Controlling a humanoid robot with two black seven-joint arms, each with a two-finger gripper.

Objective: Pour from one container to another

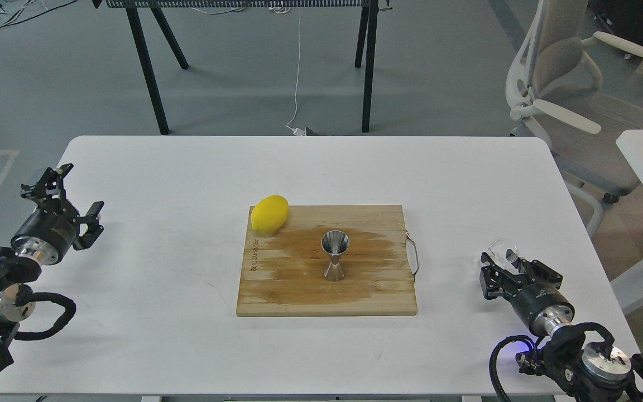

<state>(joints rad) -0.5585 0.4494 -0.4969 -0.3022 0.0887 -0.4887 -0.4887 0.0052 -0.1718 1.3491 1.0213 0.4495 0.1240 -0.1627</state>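
Observation:
The clear glass cup (503, 249) is at the table's right side, right at the far end of my right gripper (508, 267). That gripper's fingers stand apart around or just behind the cup, and I cannot tell whether they touch it. The steel hourglass jigger (335, 255) stands upright in the middle of the wooden cutting board (299, 296), on a dark wet patch. My left gripper (76, 192) hovers open and empty at the table's left edge, far from both.
A yellow lemon (269, 214) lies at the board's back left corner. The board has a metal handle (414, 255) on its right side. An office chair (561, 106) stands past the white table (187, 335) at the back right.

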